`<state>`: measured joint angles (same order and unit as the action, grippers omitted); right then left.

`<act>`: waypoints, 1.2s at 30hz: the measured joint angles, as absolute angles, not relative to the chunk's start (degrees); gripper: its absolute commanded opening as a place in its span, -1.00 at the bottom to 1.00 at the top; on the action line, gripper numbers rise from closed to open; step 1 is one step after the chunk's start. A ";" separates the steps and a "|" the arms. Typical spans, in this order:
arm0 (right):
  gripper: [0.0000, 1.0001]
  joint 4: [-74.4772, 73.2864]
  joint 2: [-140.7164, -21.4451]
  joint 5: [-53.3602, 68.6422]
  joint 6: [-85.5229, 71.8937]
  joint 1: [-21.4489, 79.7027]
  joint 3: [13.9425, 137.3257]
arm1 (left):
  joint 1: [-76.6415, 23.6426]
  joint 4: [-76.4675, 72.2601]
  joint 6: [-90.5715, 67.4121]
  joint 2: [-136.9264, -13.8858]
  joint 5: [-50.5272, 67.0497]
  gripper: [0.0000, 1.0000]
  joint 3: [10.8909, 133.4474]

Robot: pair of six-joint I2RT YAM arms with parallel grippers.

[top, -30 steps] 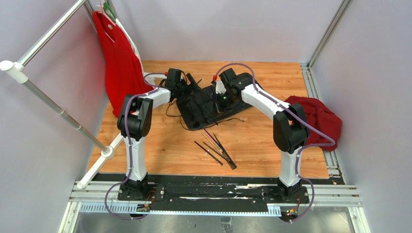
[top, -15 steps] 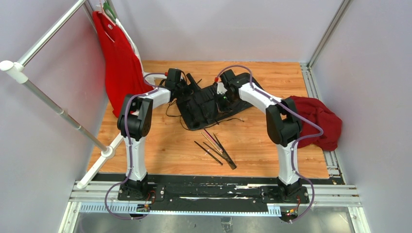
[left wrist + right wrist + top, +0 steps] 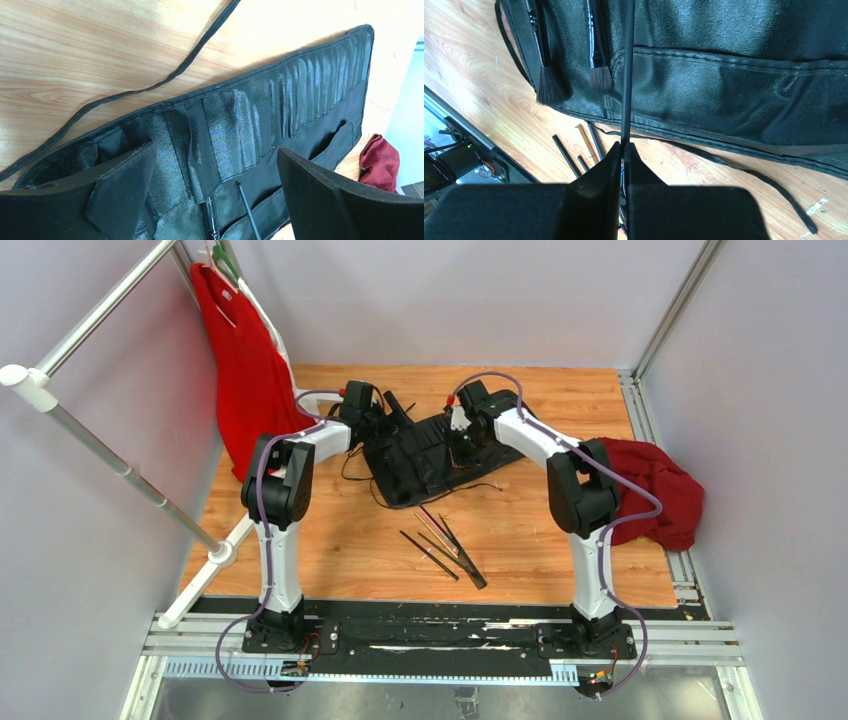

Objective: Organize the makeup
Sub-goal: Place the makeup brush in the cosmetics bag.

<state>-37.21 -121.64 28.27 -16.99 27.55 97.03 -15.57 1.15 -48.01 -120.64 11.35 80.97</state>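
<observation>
1. Across the middle of the top view, a light wooden table top (image 3: 540, 530), closed in by plain grey walls (image 3: 450, 300) at the back and on both sides, with metal rails (image 3: 680, 310) at the upper right and along the bottom edge.
2. At the upper left, a white rack (image 3: 110, 456) with a bright red garment (image 3: 245, 370) hanging beside it. At the right edge of the wood, a crumpled dark red cloth (image 3: 655, 485).
3. In the upper centre of the wood, a black slotted roll (image 3: 420, 455) spread open, with its cords (image 3: 120, 96) trailing over the bare planks.
4. Spread over three places, the makeup brushes: a loose group (image 3: 445, 545) lying on bare wood below the roll, near the centre of the top view; two bristle-headed ones (image 3: 544, 82) tucked in the roll, at the upper left of the right wrist view; and one thin black brush (image 3: 627, 75) in a grip.
5. Clenched on that thin black brush, the right gripper (image 3: 622, 147), with the shaft running straight up the frame across the edge of the roll.
6. Released, with fingers wide apart, the left gripper (image 3: 217, 152), just above the roll's row of narrow slots.
</observation>
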 measured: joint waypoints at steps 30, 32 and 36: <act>-0.99 -35.83 -123.90 29.15 -16.99 26.96 98.08 | -15.57 1.15 -47.99 -120.64 11.35 0.96 80.97; -0.99 -35.83 -123.83 29.15 -16.99 26.96 98.08 | -15.57 1.15 -47.99 -120.64 11.35 0.96 80.97; -0.99 -35.70 -123.52 29.19 -16.99 26.96 97.82 | -15.57 1.15 -47.99 -120.64 11.35 0.96 80.97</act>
<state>-35.70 -123.52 29.19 -16.99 26.96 97.82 -15.57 1.15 -47.99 -120.64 11.35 80.97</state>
